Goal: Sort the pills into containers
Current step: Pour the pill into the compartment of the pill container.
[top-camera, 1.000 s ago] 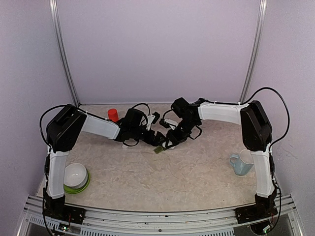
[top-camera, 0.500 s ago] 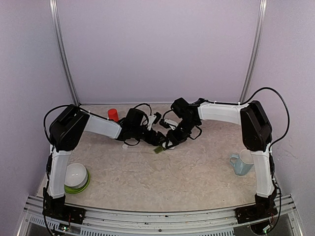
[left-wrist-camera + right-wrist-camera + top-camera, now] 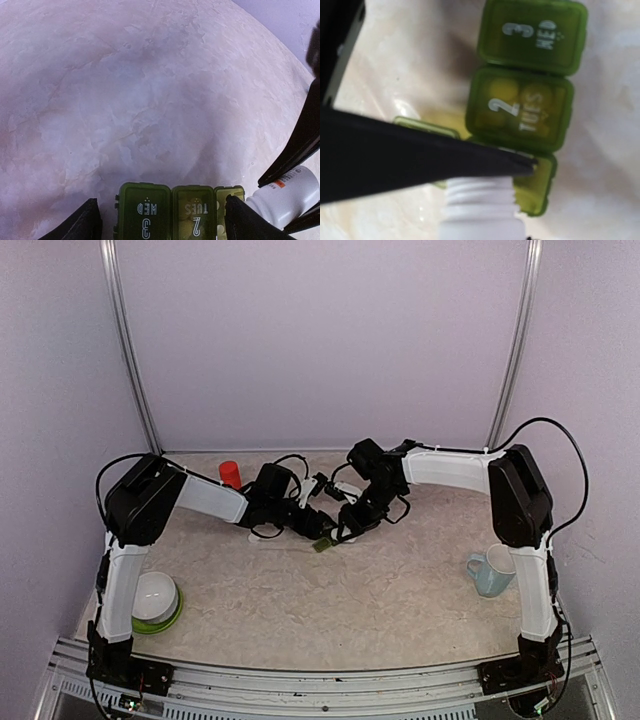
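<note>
Right gripper clamped the white bottle, its neck tipped over the open end cell of the containers at 6 o'clock in the right wrist view, probably for pouring. Left gripper, fingers apart, flanked them at mid-table, likely as a brace.

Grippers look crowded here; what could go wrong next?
The neck of the bottle covers only part of the open compartment, so contents may spill onto the table. The left gripper seems only to straddle the organizer; a nudge could shift it. The right gripper is close; they might collide.
</note>
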Robot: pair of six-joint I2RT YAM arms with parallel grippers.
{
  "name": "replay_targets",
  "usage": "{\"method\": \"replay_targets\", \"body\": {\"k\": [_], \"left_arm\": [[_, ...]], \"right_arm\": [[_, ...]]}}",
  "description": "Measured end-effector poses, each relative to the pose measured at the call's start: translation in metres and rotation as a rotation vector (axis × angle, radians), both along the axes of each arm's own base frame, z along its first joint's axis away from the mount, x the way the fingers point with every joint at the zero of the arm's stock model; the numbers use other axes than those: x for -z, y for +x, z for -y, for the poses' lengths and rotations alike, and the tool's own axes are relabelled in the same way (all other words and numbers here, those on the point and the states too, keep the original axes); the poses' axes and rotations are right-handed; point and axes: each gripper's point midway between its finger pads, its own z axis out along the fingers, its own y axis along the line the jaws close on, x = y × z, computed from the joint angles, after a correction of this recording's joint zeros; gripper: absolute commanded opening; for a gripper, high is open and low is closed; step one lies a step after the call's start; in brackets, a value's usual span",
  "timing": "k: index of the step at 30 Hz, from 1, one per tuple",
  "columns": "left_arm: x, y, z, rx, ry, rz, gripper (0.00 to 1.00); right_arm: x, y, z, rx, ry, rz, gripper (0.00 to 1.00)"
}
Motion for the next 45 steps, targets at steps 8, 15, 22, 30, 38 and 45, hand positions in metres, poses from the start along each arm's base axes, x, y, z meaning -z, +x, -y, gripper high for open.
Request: {"method": "replay_targets", "body": {"k": [8,15,22,30,38,45], "left_arm": [[0.0,-0.002,0.001,0.021,-0.011,-0.008,0.79],[-0.001,-0.004,0.002,0.031,-0.017,-0.013,0.78],[-0.001,-0.006,0.002,0.04,-0.023,-0.015,0.78],[0.0,-0.012,0.004,0.062,-0.042,-0.01,0.74],[0.001,-0.02,0.009,0.085,-0.058,0.0,0.73],[0.001,-0.027,0.014,0.107,-0.071,0.004,0.73]], "right_arm": [[0.001,0.002,0.002,0.007,-0.015,0.01,0.01],[0.002,0.003,0.006,0.013,-0.032,0.016,0.01],[0.003,0.002,0.007,0.015,-0.038,0.013,0.01],[0.002,0.0,0.008,0.015,-0.043,0.008,0.01],[0.0,-0.004,0.014,0.018,-0.057,0.0,0.01],[0.0,-0.009,0.019,0.023,-0.071,-0.001,0.01]]}}
